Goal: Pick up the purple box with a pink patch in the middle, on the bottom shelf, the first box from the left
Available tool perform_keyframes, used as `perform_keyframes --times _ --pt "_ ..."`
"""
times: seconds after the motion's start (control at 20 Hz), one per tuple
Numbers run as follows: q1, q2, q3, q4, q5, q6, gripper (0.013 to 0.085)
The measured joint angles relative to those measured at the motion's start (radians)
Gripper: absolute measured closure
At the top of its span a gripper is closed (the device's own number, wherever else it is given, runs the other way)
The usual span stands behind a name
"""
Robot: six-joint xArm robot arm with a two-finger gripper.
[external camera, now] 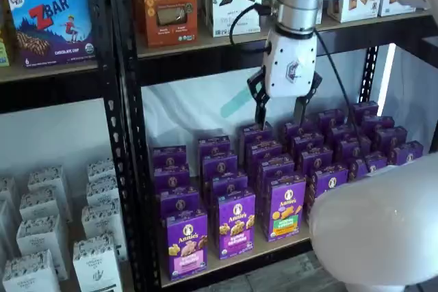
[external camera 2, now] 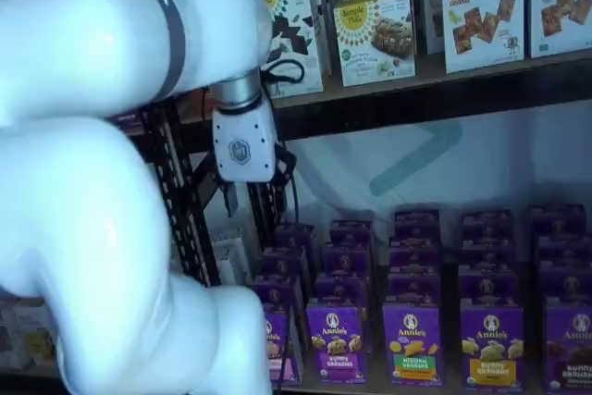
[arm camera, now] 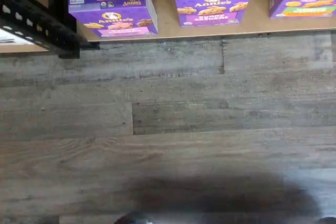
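Wrist view: the purple box (arm camera: 112, 9) with its pink band stands at the front edge of the bottom shelf (arm camera: 168, 24), beside a black rack upright (arm camera: 31, 19), above grey plank flooring (arm camera: 168, 129).
Shelf view: the same carton (external camera: 187, 244) fronts the leftmost Annie's row.
Gripper (external camera: 281, 109): fingers apart, empty, hanging above the rows farther back.

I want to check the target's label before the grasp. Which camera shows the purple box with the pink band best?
The wrist view: the purple box shows unobstructed, with both its top and its pink-banded front facing the camera. One shelf view shows its whole front from farther off. In the other shelf view the arm hides most of it.
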Motion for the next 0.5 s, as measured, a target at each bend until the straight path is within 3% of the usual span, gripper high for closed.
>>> perform_keyframes --times 0.3,0.5 --pt "0.038 0.054 0.069 -0.025 -0.152 0.036 0.013" --pt "0.051 0.092 0.113 -0.013 -0.258 0.039 0.013"
